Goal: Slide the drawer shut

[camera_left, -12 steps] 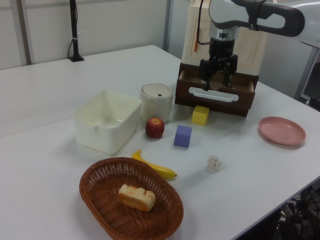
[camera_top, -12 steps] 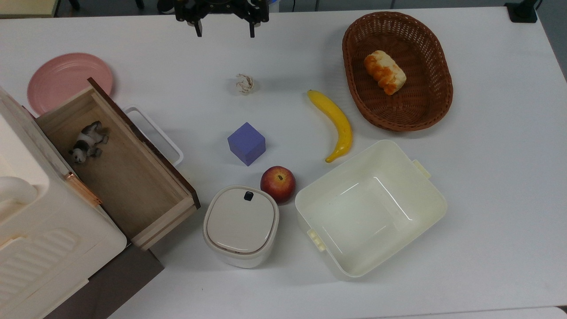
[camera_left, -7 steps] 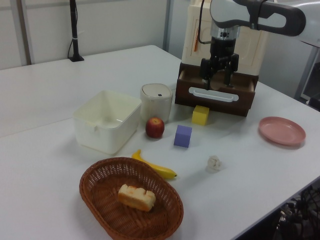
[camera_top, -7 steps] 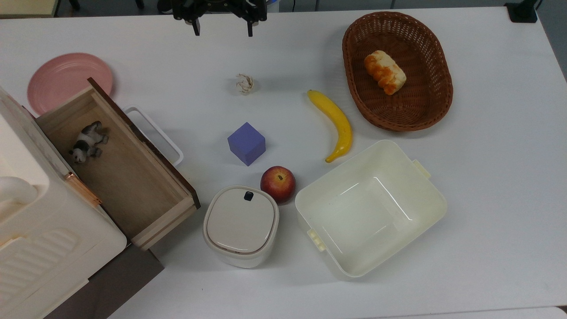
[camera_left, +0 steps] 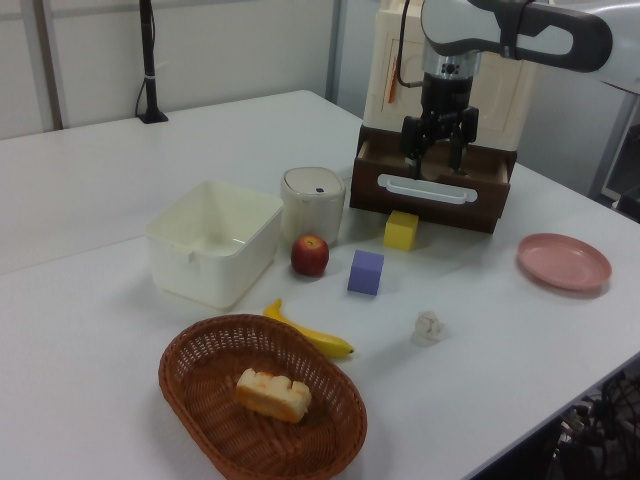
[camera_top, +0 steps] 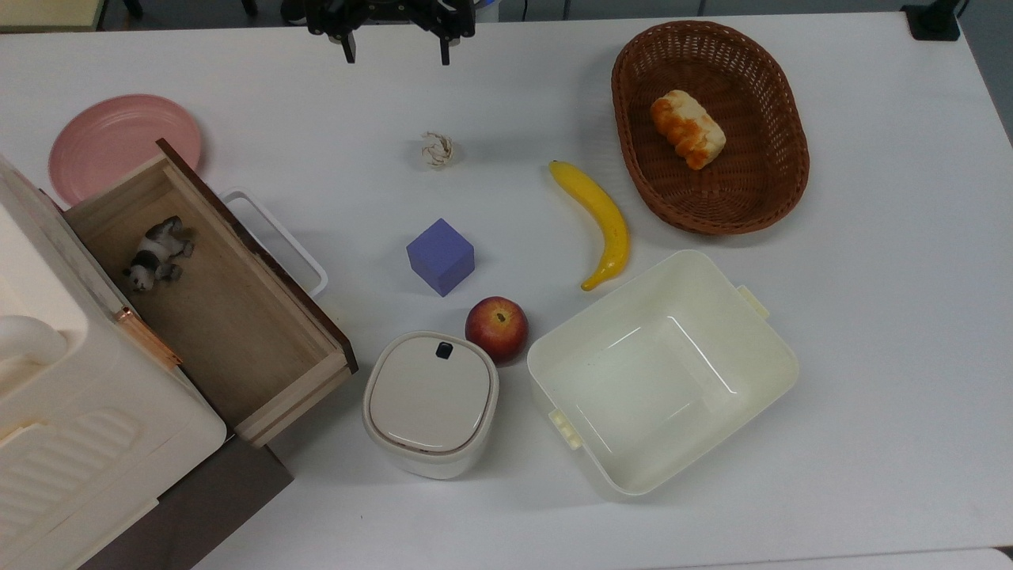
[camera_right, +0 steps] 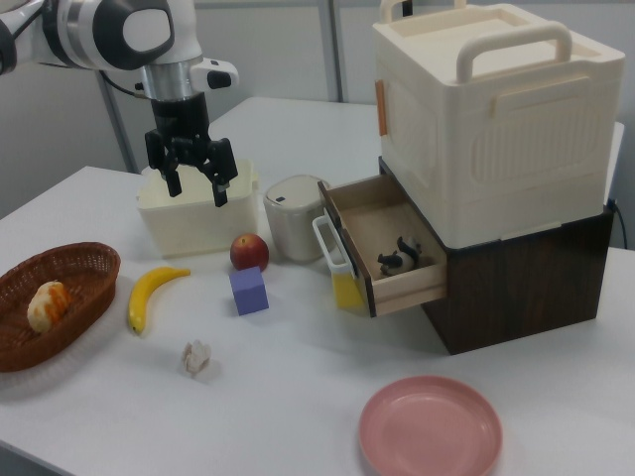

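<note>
claw (camera_right: 194, 186) spread wide, holding nothing | drawer (camera_right: 382, 243) open: 1 | cubes: 2

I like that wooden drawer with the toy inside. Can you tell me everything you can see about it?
The drawer is a light-wood box with a dark brown front panel and a white loop handle. It is pulled well out of a dark brown base under a big cream case. A small black-and-white toy animal lies on its floor near the back; the rest is bare wood. A yellow block sits just in front of it.
</note>
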{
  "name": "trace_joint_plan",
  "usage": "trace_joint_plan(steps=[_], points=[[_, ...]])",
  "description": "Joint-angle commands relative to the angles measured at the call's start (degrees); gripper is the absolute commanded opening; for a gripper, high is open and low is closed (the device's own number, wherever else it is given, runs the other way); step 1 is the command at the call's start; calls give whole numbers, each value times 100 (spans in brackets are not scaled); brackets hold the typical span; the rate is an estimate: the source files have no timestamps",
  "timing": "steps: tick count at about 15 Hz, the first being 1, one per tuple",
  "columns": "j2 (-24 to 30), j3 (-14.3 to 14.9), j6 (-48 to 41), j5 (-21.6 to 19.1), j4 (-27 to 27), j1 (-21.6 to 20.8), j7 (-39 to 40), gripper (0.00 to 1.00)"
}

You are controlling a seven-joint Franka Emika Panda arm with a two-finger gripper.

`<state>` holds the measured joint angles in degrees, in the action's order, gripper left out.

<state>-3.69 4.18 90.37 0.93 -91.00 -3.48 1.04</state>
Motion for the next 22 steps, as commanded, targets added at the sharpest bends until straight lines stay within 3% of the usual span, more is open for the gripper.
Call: trace_joint_plan(steps=[1,2,4,5,13,17,22], points=[[79,30,-55,-110,-67,-3,142,98],[71,30,-46,-110,-76,-3,151,82],[70,21,-29,-119,-85,-3,203,20],[62,21,-28,-128,-85,-3,221,0],[-113,30,374,-136,-94,58,72,0],[-517,30,683,-172,-41,164,-893,0],[-1317,100,1797,-84,64,233,-1853,0]])
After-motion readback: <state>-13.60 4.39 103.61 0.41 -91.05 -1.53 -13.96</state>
